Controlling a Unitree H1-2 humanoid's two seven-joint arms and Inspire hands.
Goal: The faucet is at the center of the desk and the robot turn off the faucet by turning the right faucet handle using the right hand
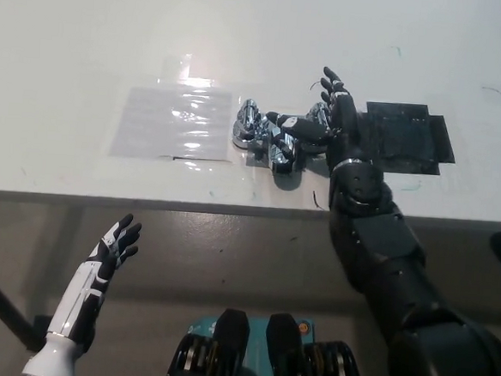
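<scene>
Shiny chrome two-handled faucet [267, 136]: centre of frame on the white worktop [89, 39]. Black right robot hand [328, 120]: fingers spread over the right faucet handle [299, 127], firm grasp not evident; turn apparently unfinished. White left robot hand [113, 245]: lower left, open, idle.
</scene>
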